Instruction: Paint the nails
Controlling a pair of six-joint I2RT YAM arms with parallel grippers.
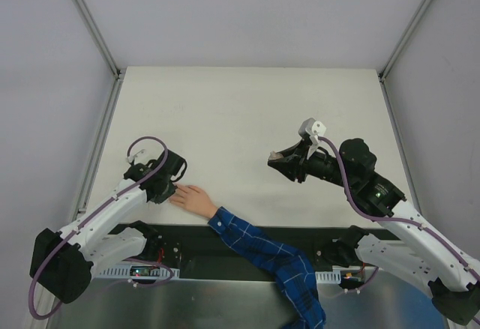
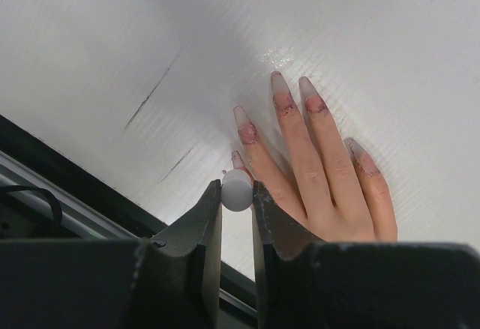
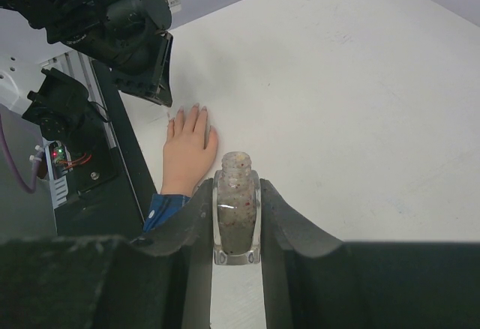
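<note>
White table (image 1: 247,112) carries the hand (image 1: 195,200), lower left, nails (image 2: 279,82) flat. Our left gripper (image 2: 237,195) clamps the brush cap (image 2: 237,188), right gripper (image 3: 237,190) the bottle (image 3: 236,224). We stroke slowly, base to tip.

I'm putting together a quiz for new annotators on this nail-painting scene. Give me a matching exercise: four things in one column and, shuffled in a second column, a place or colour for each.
Column 1
1. small clear bottle
2. white round knob
3. hand
4. sleeve

Column 2
A. blue plaid
B. held in the left gripper
C. lying flat on the table
D. held in the right gripper

Pairs: 1-D, 2-B, 3-C, 4-A
</note>
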